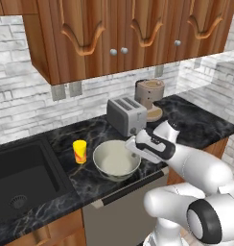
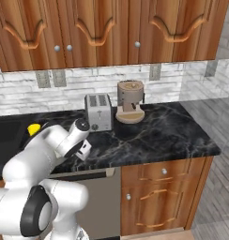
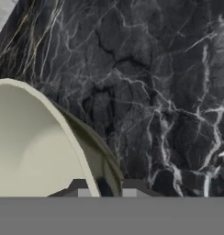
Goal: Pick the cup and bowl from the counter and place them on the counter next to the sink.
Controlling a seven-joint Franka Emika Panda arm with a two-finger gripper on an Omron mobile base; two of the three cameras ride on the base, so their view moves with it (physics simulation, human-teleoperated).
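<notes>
Gripper (image 3: 101, 189) sits low over the bowl (image 1: 116, 160), its two dark fingertips (image 3: 77, 187) straddling the bowl's right rim, one inside and one outside, narrowly apart; whether they press the rim cannot be told; the white arm reaches forward from the base with its wrist bent down toward the counter (image 1: 195, 120); the bowl rests on the black marble near the front edge, just right of the yellow cup (image 1: 80, 151), which stands beside the sink (image 1: 23, 170); a toaster (image 1: 126, 116) stands behind the bowl

Glossy white arm (image 1: 205, 168), dark joints
</notes>
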